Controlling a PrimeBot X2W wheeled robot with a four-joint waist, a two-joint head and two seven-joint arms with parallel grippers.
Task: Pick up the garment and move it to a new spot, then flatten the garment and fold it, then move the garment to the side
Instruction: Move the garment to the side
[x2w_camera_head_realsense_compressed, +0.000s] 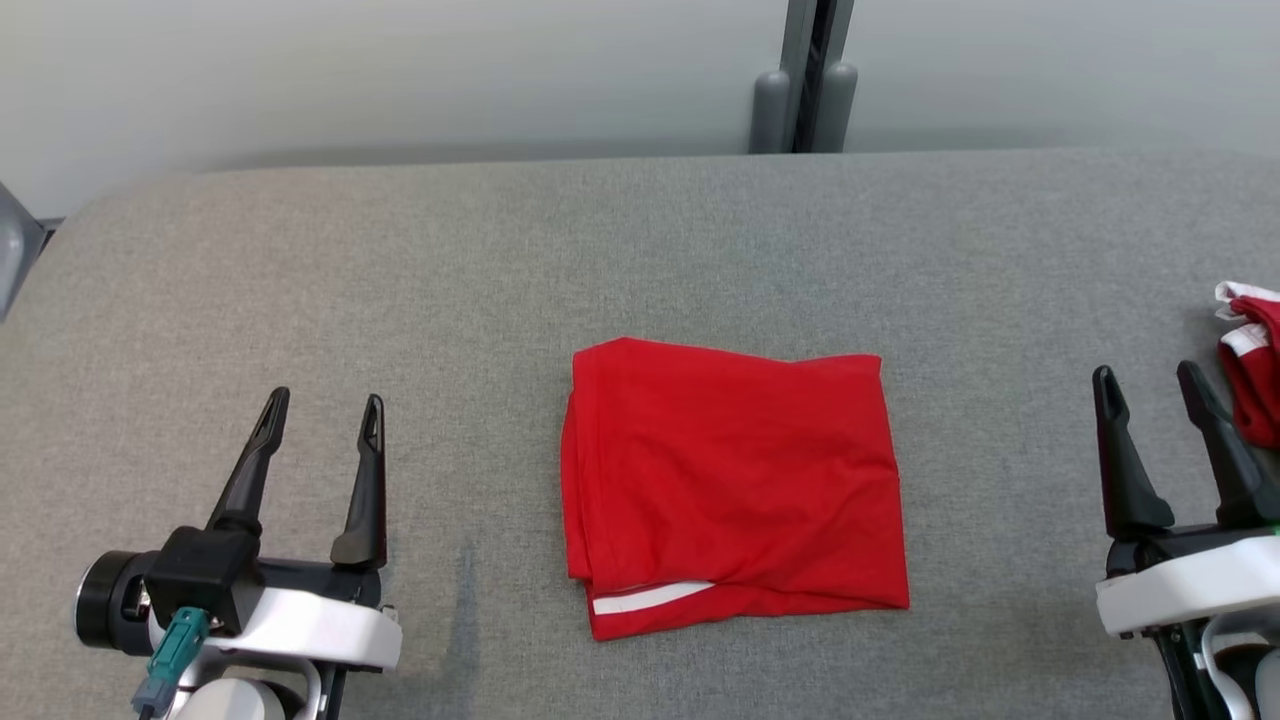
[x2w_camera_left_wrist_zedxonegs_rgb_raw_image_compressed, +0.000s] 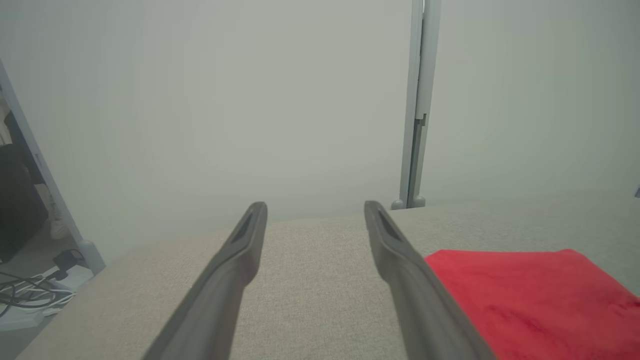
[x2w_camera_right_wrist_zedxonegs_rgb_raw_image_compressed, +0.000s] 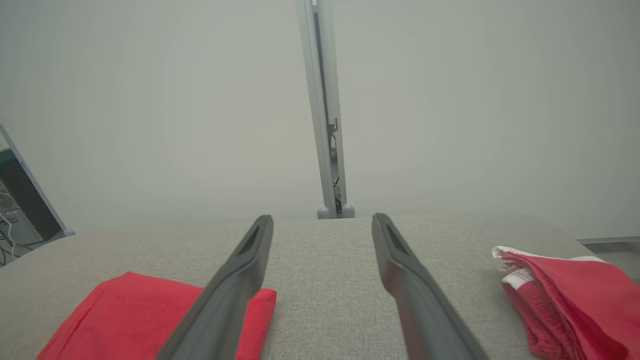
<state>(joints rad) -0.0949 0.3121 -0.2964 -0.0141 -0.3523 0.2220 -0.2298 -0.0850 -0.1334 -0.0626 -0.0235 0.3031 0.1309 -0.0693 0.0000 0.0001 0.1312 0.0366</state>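
Lying folded, garment, red cloth farther right

The garment is red cloth folded into a flat, roughly square packet of several layers, lightly creased. A white stripe shows along its near edge toward the left corner. It lies about the middle of the grey table, well clear of the far edge, its sides nearly parallel to the table's edges.
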